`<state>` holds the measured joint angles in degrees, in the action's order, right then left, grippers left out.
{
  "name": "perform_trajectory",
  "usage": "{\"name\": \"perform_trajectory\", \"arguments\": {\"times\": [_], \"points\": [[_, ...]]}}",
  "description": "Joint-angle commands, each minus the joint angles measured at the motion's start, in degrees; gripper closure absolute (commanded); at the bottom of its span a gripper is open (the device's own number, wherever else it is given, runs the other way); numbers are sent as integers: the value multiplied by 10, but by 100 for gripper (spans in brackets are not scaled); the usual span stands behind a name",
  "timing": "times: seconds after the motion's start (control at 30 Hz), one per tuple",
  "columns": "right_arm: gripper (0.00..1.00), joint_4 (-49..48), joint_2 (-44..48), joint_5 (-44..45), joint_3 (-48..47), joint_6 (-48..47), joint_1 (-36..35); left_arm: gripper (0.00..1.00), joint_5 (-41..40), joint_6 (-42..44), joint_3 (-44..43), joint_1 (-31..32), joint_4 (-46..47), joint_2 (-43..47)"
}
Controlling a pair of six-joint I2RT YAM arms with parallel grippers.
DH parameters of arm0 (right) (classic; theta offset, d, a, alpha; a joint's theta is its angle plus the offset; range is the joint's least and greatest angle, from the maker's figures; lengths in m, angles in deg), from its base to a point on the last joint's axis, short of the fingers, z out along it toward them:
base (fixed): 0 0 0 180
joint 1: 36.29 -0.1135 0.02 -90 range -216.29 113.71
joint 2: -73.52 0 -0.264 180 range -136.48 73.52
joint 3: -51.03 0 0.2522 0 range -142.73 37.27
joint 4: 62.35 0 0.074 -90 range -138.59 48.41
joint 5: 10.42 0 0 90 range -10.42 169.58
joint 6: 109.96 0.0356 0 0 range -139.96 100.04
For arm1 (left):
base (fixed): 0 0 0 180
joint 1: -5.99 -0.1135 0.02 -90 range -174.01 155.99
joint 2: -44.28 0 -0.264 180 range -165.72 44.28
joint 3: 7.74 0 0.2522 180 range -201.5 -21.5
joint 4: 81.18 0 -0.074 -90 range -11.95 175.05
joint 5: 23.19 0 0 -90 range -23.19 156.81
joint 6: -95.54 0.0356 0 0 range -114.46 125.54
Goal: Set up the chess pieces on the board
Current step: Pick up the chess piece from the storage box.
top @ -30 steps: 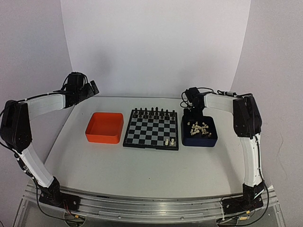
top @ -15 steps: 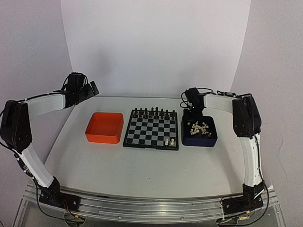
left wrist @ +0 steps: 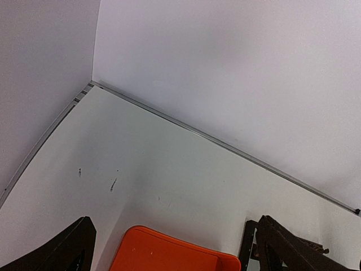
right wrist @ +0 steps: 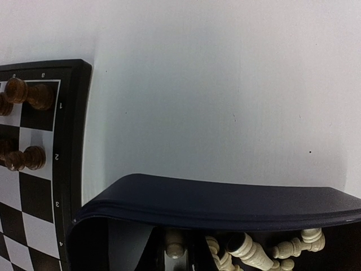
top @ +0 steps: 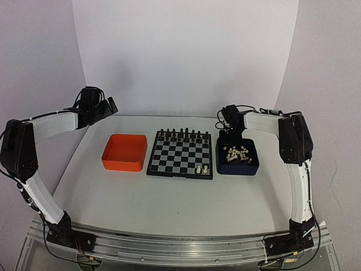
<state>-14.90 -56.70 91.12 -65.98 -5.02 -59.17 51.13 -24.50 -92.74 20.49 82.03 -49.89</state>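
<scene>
Where the board is: small square chessboard with black and pale grey checks (top: 179, 155), mid-table, with small black chess pieces (top: 183, 135) lined along its far rows.
Orange tray: square orange plastic tray (top: 124, 151), just left of the board.
Blue tray: dark blue square tray (top: 237, 166), just right of the board, holding the loose heap.
Left gripper (top: 108, 106): up near the back wall, fingers spread wide, nothing in them.
Right gripper (top: 228, 134): over the blue tray's far edge, fingers pinched nearly together. Can't tell if a piece is caught between them.
Cream pieces: tiny cream-white plastic chess pieces (top: 237, 152), mostly jumbled in the blue tray. Two stand at the board's near right corner.
Handling: my guess is featherlight, hard, slick and tippy. Pinch one across the narrow stem, taken from the heap's edge.
</scene>
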Motion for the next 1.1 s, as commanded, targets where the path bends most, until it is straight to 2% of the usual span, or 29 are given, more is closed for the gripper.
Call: {"name": "perform_trajectory", "arguments": {"times": [0.0,0.33,0.53,0.73,1.07], "points": [[100,-2,61,-13,13,-7,2,0,-3,0,-12,-2,10,11],[100,1,95,-23,26,-6,1,0,13,-1,-7,-2,23,12],[100,12,148,-32,54,25,-18,0,18,0,-1,-2,19,22],[100,57,177,41,43,31,-117,0,24,4,12,-1,12,37],[100,100,110,-11,-24,59,-224,0,41,20,28,-2,0,53]]}}
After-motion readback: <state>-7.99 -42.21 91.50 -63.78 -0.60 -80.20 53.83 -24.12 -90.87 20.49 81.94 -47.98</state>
